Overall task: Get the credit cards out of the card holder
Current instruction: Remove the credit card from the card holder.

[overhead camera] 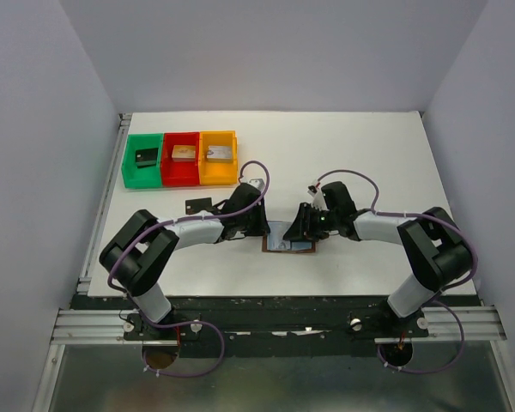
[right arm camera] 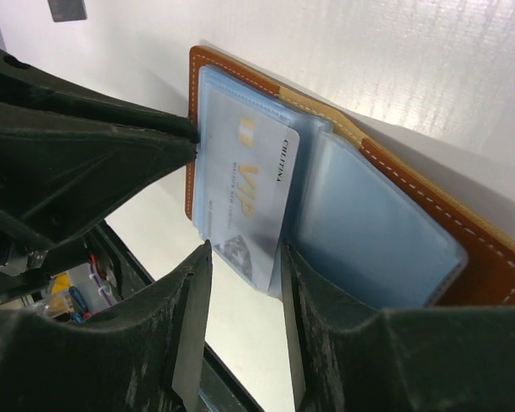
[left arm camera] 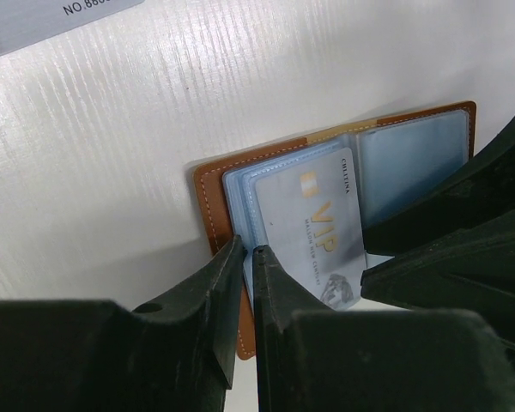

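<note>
The brown leather card holder (overhead camera: 288,239) lies open on the table between both grippers, its pale blue sleeves up (left arm camera: 412,154) (right arm camera: 369,223). A grey card marked VIP (left arm camera: 318,227) (right arm camera: 249,184) sticks partway out of a sleeve. My left gripper (overhead camera: 262,225) (left arm camera: 247,251) is shut on the sleeve edge at the holder's left side. My right gripper (overhead camera: 303,230) (right arm camera: 245,262) is open, its fingers (right arm camera: 193,292) either side of the grey card's jutting corner without touching it. A black card (overhead camera: 197,206) lies loose on the table to the left. No gold-tan card can be told apart.
Green (overhead camera: 142,160), red (overhead camera: 181,158) and orange (overhead camera: 218,156) bins stand in a row at the back left, each holding a flat card. A flat card edge with a printed number (left arm camera: 51,13) lies just beyond the holder. The table's near edge is well in front of the holder.
</note>
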